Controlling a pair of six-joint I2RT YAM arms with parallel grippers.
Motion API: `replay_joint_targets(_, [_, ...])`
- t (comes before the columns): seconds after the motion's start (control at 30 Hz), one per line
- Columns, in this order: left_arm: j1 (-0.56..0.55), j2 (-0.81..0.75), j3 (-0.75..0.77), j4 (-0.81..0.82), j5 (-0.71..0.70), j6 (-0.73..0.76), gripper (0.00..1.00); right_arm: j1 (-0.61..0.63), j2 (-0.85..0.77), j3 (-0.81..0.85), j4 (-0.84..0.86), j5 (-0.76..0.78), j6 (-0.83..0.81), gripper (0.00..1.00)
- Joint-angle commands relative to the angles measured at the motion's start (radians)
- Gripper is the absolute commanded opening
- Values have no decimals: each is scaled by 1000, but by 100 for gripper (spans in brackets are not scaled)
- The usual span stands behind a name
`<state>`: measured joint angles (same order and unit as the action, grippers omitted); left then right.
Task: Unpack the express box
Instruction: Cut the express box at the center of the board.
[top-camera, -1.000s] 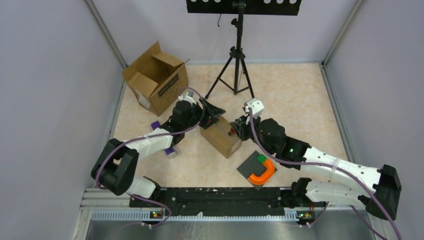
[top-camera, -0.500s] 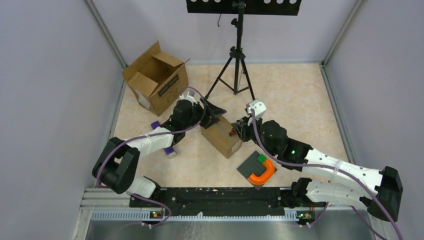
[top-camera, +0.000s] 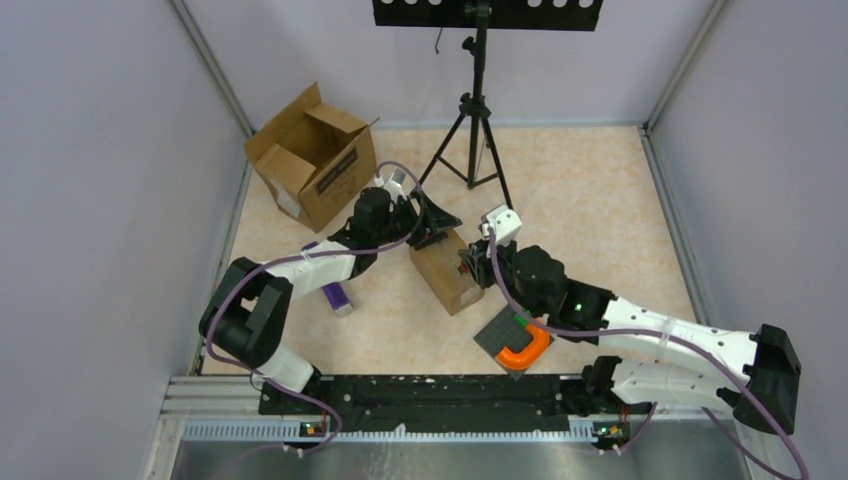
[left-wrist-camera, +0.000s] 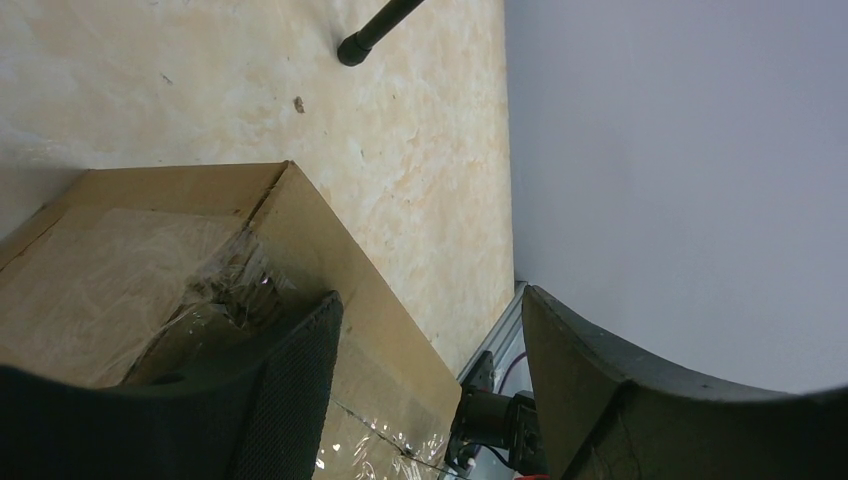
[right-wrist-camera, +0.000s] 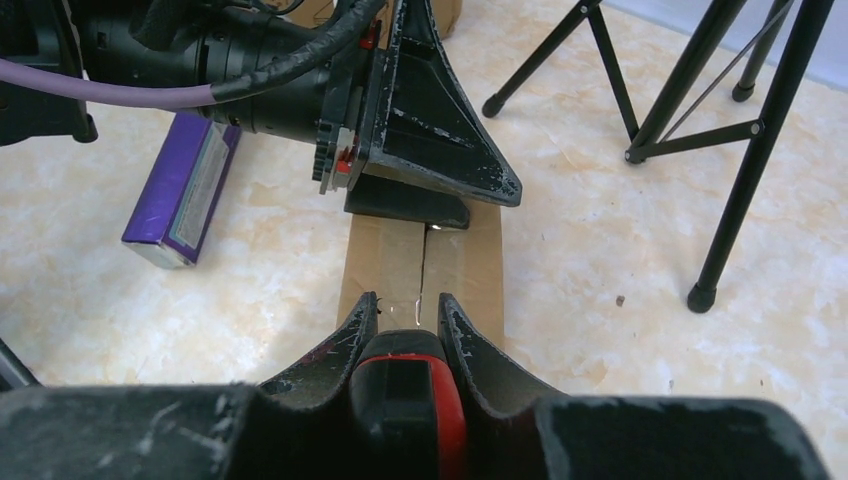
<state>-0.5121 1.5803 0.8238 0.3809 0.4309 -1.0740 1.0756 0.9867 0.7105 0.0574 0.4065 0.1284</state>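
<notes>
Swinging farther out than a second before, the left gripper had reached the far end of the box, and the right gripper had shifted slightly at the box's right side. From above, the box lay taped shut mid-table, between the two grippers, with an open carton well behind it to the left, a purple packet near its left and a tripod behind. In the left wrist view the jaws stood wide apart (gripping nothing): one finger lay over the box's taped top, while the other hung out past its edge, above the table. In the right wrist view the right jaws were clamped on a red tool, its kind hard to tell, which pointed along the box's tape seam toward the left gripper at the far end.
</notes>
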Motion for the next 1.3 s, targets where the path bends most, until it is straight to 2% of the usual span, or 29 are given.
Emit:
replay_joint_targets(0.0, [37,100,-65,-276,-203,113,73,38,35,11,-158,-15,89,0])
replay_joint_targets(0.33, [43,111,-50,-299,-230,130,73,45,-76,16,-216,-14,78,0])
replay_joint_targets(0.6, [46,110,-45,-311,-228,135,72,60,-62,6,-247,-51,68,0])
replay_joint_targets(0.93, [60,88,-75,-337,-284,91,72,59,-55,65,-400,-113,163,0])
replay_joint_targets(1.27, [64,85,-88,-336,-287,84,72,59,-81,73,-513,-99,242,0])
